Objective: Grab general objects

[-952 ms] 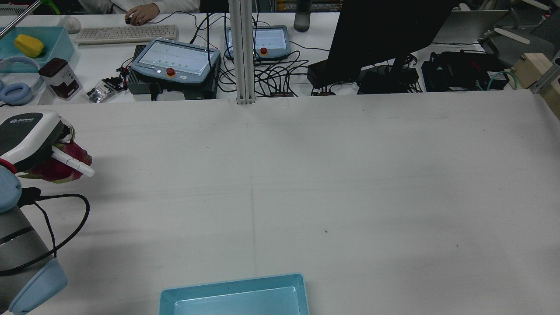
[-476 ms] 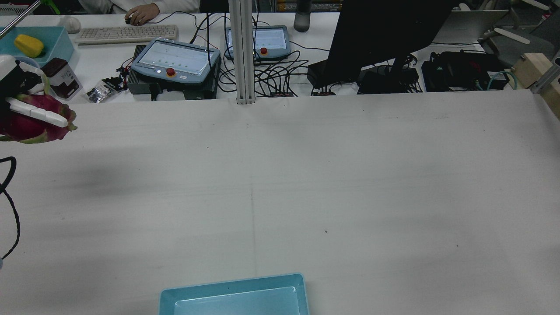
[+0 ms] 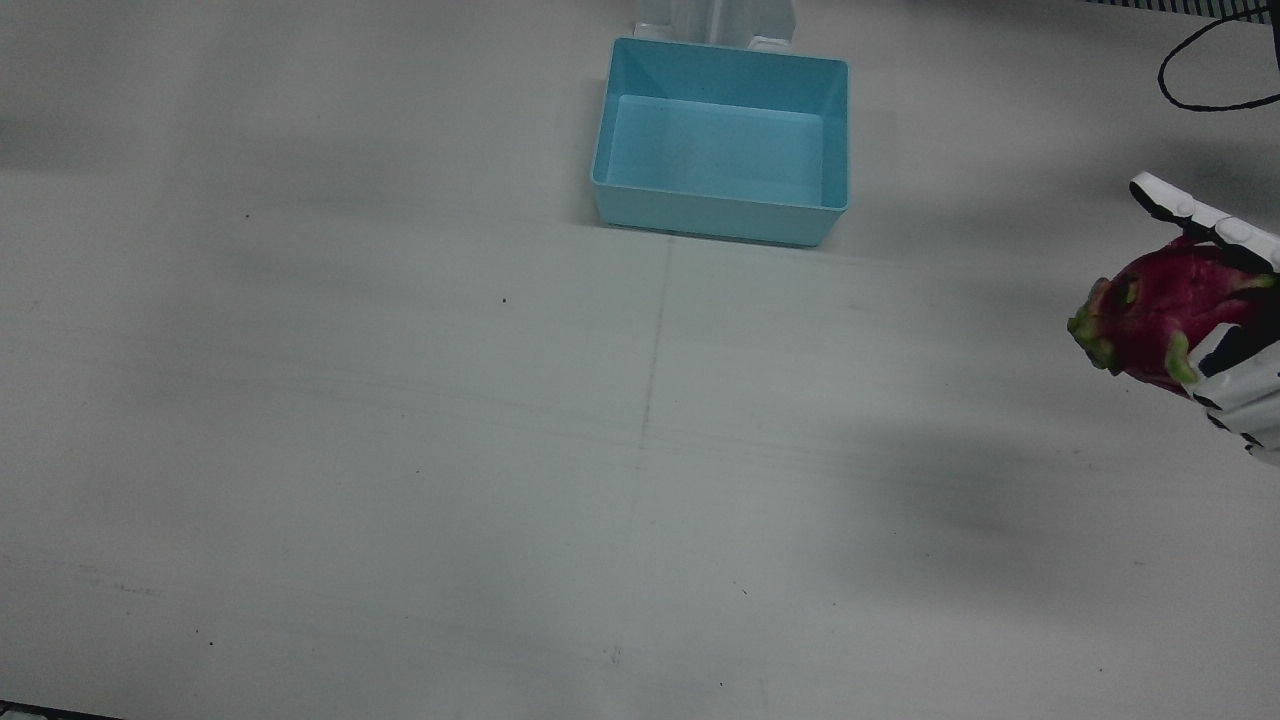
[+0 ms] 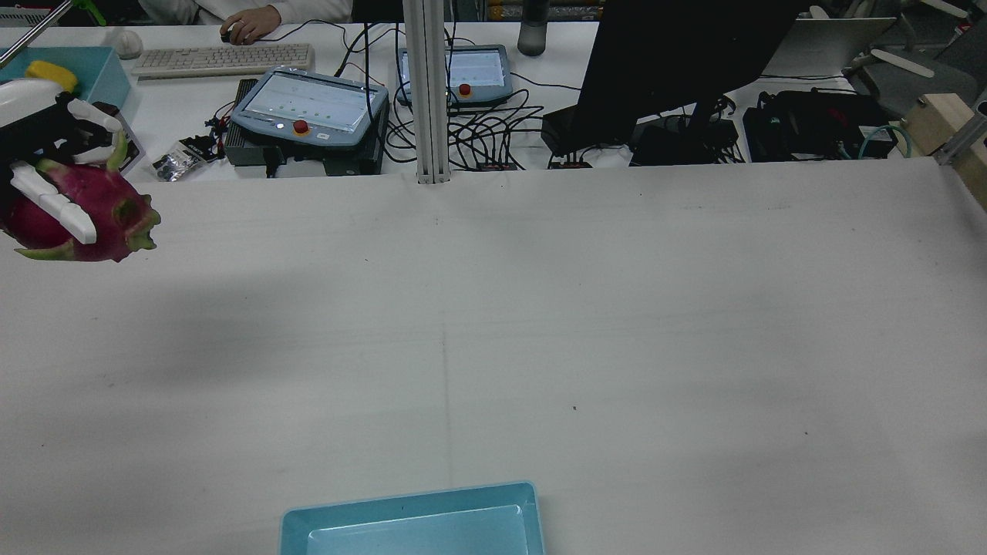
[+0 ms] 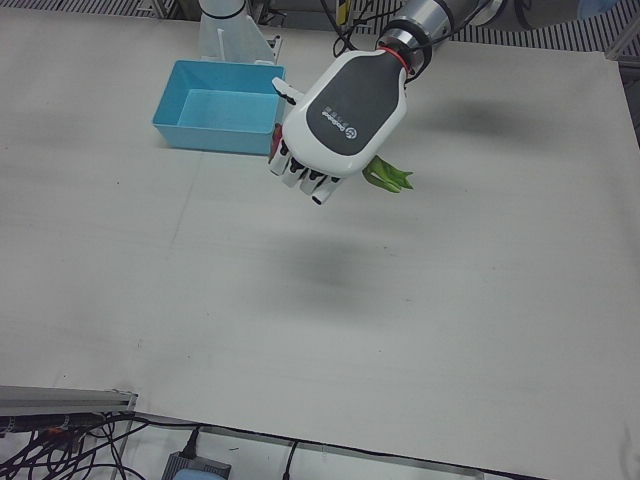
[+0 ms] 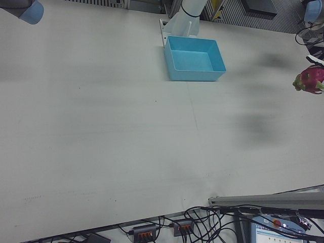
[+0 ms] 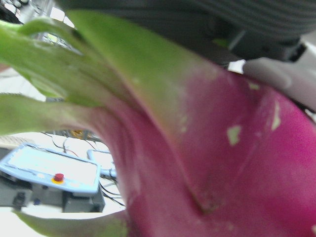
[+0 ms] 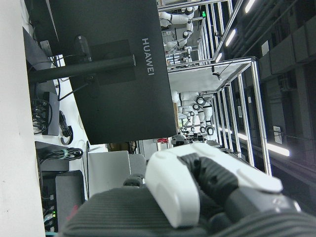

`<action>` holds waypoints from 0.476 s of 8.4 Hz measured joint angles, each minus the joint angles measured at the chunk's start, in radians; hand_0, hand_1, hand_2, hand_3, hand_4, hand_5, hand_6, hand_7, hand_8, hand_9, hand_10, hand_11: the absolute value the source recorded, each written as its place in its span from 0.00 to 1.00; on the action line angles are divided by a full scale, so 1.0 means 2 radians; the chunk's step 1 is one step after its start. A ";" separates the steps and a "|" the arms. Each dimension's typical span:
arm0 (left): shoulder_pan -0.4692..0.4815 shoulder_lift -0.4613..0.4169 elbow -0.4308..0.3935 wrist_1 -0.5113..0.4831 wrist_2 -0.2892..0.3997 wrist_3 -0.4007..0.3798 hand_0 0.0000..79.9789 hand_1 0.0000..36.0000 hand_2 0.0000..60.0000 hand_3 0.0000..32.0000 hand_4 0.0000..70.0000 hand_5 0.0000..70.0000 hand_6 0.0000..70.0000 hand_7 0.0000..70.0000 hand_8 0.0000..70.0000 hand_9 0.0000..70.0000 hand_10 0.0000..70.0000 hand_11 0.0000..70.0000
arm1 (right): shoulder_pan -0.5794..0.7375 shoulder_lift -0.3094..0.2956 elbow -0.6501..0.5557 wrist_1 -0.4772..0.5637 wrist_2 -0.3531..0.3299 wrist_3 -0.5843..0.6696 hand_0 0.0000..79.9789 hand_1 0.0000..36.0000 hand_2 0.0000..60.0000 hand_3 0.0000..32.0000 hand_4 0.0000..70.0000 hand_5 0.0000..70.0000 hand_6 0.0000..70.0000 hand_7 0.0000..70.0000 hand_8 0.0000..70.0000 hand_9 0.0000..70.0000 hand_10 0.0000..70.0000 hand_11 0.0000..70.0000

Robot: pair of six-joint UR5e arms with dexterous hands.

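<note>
White surface (image 3: 400, 450): broad, bare apart from a blue bin (image 3: 720, 140) at the robot-side edge. Left robot hand (image 5: 335, 120): raised above the surface, well apart from the bin, fingers (image 4: 54, 202) wrapped around a dragon fruit (image 4: 100, 212), held clear of the surface. Right robot hand (image 8: 207, 182): seen only by its own camera; opening cannot be told.

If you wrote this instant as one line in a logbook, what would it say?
left hand: shut on dragon fruit, held above table | blue bin: empty | right hand: state unclear
</note>
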 measured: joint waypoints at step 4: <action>0.017 -0.009 -0.027 -0.016 0.155 -0.034 0.00 0.54 1.00 0.00 0.73 1.00 1.00 1.00 1.00 1.00 1.00 1.00 | 0.000 0.000 -0.001 0.000 0.000 0.000 0.00 0.00 0.00 0.00 0.00 0.00 0.00 0.00 0.00 0.00 0.00 0.00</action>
